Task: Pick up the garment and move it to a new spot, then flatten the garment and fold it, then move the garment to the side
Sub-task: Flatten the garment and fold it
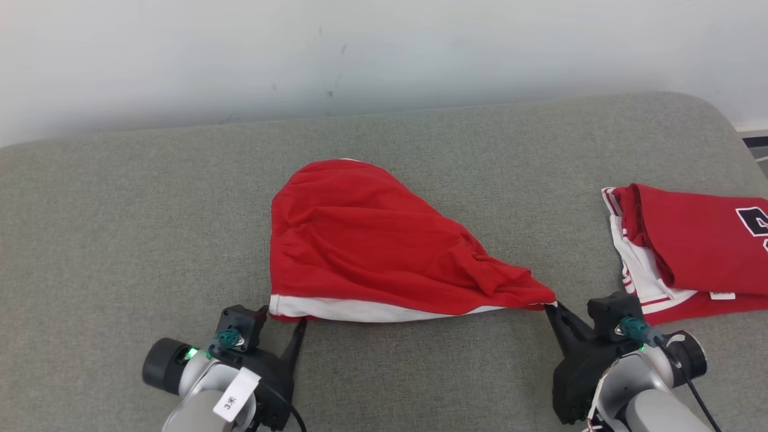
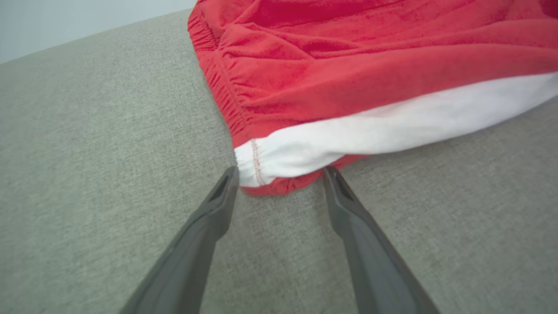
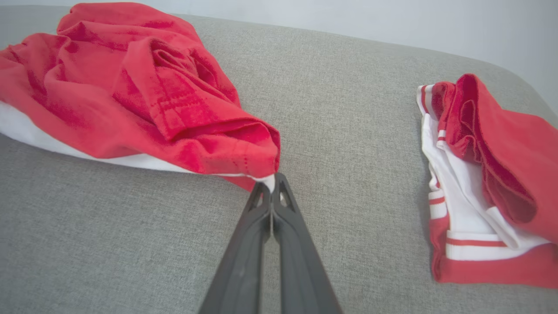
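red garment [image 1: 372, 240] lies lengthwise between my arms, right end effector [image 3: 272, 186] clamped on its corner, left end effector [image 2: 282, 173] spread astride the other.

The garment [image 1: 372, 240], red with a white band along its near edge and a gathered elastic edge on its left, lies rumpled in the middle of the grey fabric surface [image 1: 120, 240], broad and rounded at the left, tapering to a bunched point at its near right.
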Available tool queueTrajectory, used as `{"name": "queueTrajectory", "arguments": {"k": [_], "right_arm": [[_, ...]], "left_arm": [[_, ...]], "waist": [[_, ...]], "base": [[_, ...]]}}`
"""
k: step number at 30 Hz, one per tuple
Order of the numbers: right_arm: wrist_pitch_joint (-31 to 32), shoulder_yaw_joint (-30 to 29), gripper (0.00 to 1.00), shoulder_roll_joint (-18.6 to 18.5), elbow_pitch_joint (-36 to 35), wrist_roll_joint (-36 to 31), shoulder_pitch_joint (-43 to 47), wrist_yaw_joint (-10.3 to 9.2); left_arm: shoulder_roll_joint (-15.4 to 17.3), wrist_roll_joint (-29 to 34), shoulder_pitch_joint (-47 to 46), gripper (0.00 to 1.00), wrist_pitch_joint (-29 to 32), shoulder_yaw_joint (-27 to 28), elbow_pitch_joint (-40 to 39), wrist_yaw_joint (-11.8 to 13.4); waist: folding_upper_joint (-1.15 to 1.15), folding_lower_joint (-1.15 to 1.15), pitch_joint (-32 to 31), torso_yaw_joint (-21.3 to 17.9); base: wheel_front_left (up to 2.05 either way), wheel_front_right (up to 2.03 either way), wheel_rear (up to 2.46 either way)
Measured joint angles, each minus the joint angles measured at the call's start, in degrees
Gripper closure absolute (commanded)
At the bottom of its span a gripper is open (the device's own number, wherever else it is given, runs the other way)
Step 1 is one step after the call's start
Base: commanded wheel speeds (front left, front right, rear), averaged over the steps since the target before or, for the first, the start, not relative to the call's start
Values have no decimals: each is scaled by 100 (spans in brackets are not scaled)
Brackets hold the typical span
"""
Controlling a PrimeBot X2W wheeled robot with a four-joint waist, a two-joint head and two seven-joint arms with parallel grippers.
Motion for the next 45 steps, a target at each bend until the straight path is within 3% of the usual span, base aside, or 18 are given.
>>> {"name": "queueTrajectory", "arguments": {"k": [5,17,18,19,21,23,25,32,40,45], "right_arm": [[83,-201,100,-104,-9,-70,27,-3],[246,-417,100,-33,-122,-277,117,-5],[277,-413,100,8,-133,-289,117,-5],[297,-412,100,14,-135,-316,117,-5],[304,-399,100,33,-162,-337,116,-5],[352,-392,100,59,-183,-405,116,-5],[377,-379,100,77,-196,-426,116,-5],[453,-409,100,96,-223,-476,118,-5],[503,-456,100,144,-265,-526,121,-5],[553,-452,100,171,-309,-561,143,-5]], "left_arm": [[149,-38,71,0,3,48,-4,-3],[145,-442,-34,0,107,318,-259,-151],[133,-604,-119,16,186,389,-297,-185],[116,-735,-143,24,191,428,-342,-202],[89,-953,-180,26,318,476,-390,-204],[82,-1106,-180,22,458,490,-427,-204],[129,-1237,-174,7,631,378,-481,-204],[344,-1430,-168,1,868,-211,-1133,-204],[642,-1408,-243,0,1068,-151,-1534,-204],[624,-1537,-255,2,1363,-347,-1681,-204]], "waist": [[0,0,-9,30],[0,1,47,85],[0,1,69,79],[0,1,75,78],[0,1,86,74],[0,1,95,67],[0,1,104,59],[0,1,134,48],[0,1,125,115],[0,1,116,137]], "base": [[0,0,0],[0,0,0],[0,0,0],[0,0,0],[0,0,0],[0,0,0],[0,0,0],[0,0,0],[0,0,0],[0,0,0]]}}
